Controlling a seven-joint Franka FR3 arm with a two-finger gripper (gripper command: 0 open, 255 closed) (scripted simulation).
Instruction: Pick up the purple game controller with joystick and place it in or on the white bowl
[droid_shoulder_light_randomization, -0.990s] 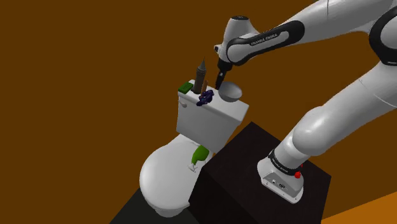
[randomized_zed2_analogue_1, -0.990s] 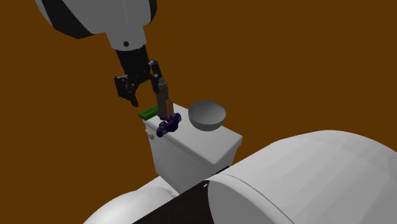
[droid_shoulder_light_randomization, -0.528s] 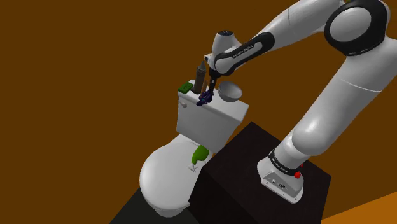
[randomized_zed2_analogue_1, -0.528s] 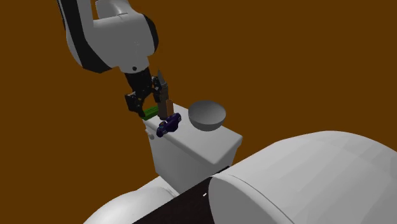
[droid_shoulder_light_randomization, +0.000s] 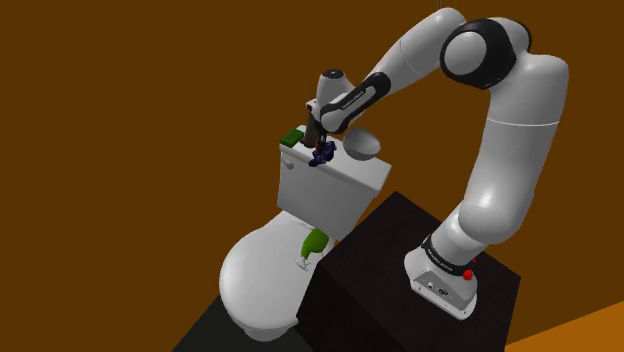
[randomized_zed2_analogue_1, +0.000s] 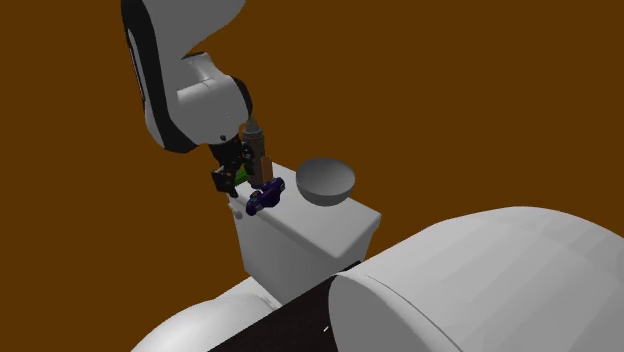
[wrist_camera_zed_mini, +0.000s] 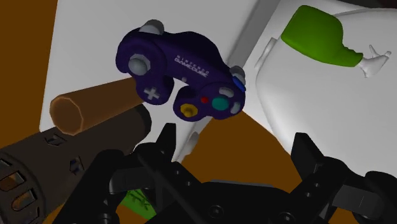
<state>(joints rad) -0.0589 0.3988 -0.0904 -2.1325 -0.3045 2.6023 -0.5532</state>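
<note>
White toilet tank (droid_shoulder_light_randomization: 330, 182); purple controller (wrist_camera_zed_mini: 181, 70) on top; grey bowl (randomized_zed2_analogue_1: 325, 178) at its 3 o'clock, second exterior view; gripper (wrist_camera_zed_mini: 235, 145) close over controller, jaws apart, empty.

A white toilet (droid_shoulder_light_randomization: 258, 285) stands against plain brown walls (droid_shoulder_light_randomization: 120, 100), its tank (droid_shoulder_light_randomization: 335, 185) directly beneath the gripper (droid_shoulder_light_randomization: 317, 142), dark floor (droid_shoulder_light_randomization: 205, 335) well below.

Purple controller (wrist_camera_zed_mini: 184, 67) looks smooth and faintly glossy; toilet tank (droid_shoulder_light_randomization: 335, 185) smooth, matt white.
</note>
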